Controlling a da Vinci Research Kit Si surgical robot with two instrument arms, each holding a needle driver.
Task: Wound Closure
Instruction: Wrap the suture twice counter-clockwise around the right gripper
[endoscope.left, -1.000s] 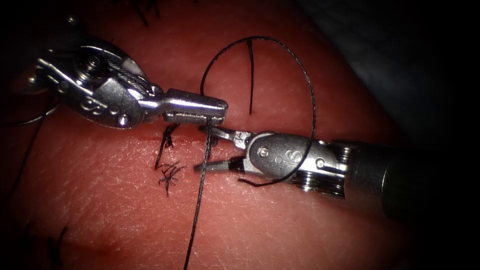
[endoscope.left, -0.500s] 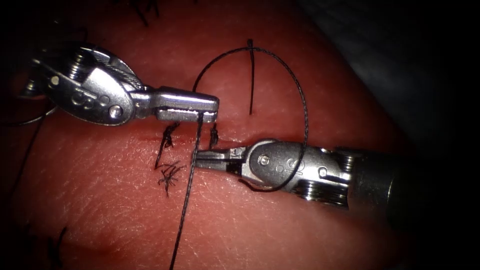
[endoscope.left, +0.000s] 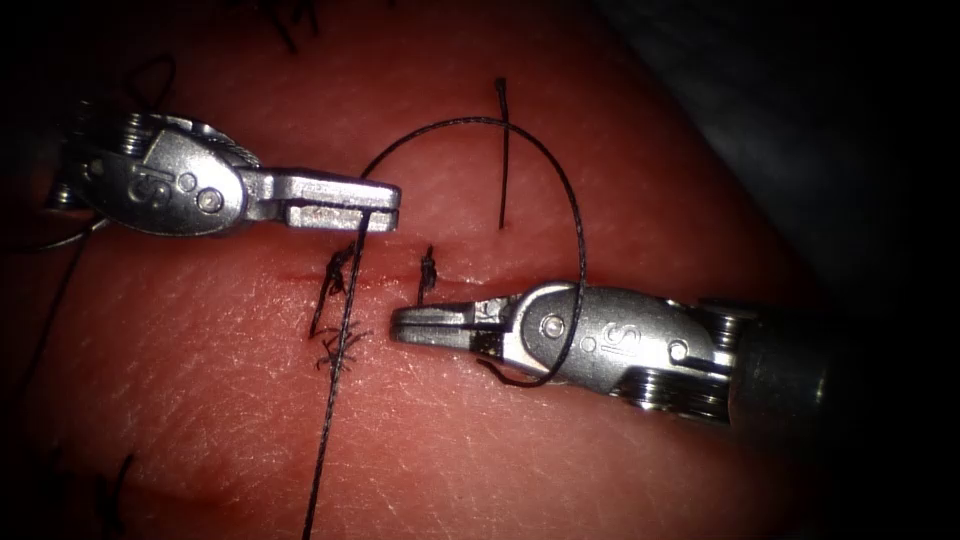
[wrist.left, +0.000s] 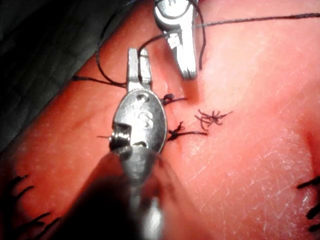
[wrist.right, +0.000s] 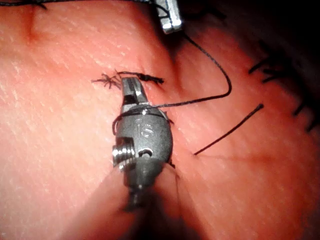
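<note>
the thread (endoscope.left: 335, 345) is seen clamped in the closed jaws of the left tool (endoscope.left: 385, 205), just above the cut (endoscope.left: 385, 283) on the tissue (endoscope.left: 600, 470). from that grip one strand hangs straight down across the cut, past a frayed cut end of thread (endoscope.left: 338, 350), toward the near edge of the scene. the other strand rises from the same grip, arches far and to the right as a loop (endoscope.left: 480, 125), and is laid over the body of the right tool (endoscope.left: 405, 325) behind its jaws, its tail curling out beneath.

the right tool's jaws are seen pressed together with nothing gripped between them, their tip lying just below the cut and just right of the hanging strand. the two tips are near each other but apart, the left one higher and further left. in the right wrist view the loop is seen draped across the right tool (wrist.right: 131, 89) at its neck.

the hanging strand's long axis runs far to near, crosswise to both tools' jaws, and it lies nearer the left tool. a curved needle is made out at the left edge, beneath the left tool. a short stitch stub (endoscope.left: 428, 272) stands at the cut between the tips.
</note>
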